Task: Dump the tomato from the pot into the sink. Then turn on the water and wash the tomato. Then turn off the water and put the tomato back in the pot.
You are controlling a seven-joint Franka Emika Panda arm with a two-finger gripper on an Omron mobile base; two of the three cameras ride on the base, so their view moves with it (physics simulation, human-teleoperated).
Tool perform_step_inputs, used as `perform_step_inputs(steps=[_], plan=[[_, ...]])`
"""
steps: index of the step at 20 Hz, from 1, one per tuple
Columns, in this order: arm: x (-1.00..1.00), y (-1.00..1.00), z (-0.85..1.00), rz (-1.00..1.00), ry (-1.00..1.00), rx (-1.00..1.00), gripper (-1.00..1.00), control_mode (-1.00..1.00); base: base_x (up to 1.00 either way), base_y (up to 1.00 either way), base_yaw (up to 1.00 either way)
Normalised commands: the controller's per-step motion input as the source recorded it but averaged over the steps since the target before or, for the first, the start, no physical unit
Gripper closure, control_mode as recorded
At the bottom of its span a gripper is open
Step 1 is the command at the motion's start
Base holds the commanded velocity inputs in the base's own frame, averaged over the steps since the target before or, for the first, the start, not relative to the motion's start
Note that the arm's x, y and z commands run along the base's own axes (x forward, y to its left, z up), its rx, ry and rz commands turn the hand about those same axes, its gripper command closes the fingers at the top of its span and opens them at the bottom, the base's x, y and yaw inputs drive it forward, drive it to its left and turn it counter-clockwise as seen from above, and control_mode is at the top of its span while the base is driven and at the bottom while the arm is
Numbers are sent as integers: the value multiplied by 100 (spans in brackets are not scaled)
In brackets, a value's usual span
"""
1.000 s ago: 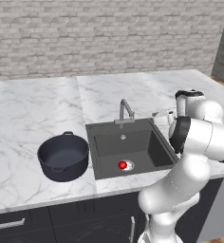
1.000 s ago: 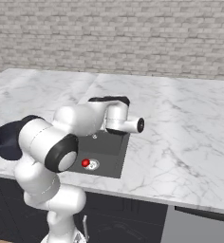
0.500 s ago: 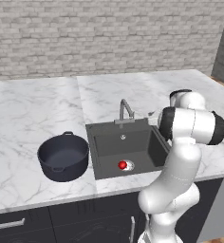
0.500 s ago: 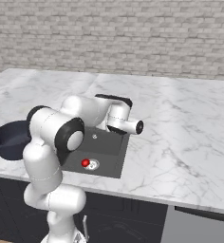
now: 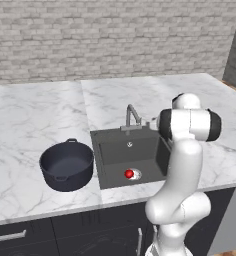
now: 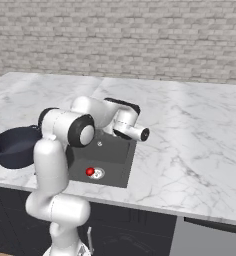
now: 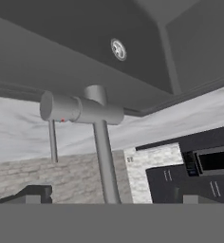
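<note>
Now hand (image 7: 107, 201) wide open, empty, beside faucet (image 7: 97, 128); tomato (image 5: 129, 174) below in sink (image 5: 115, 155).

The tomato (image 5: 128, 174) lies in the sink (image 5: 115, 152) beside the drain (image 5: 136, 173), the faucet (image 5: 131, 116) behind, the pot (image 5: 67, 165) on the counter (image 5: 30, 125) to its left.
</note>
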Motion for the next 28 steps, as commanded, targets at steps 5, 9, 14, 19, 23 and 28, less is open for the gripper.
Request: perform_step_inputs(steps=[5,9,14,19,23,28], plan=[[48,0,-31,-4,0,2,-100,-100,0,0,0],[37,0,-34,-1,0,1,-100,-100,0,0,0],[30,1,-22,0,0,1,-100,-100,0,0,0],[17,1,-10,0,0,0,-100,-100,0,0,0],[8,7,-4,0,0,0,-100,-100,0,0,0],[0,17,0,0,-1,0,-100,-100,0,0,0]])
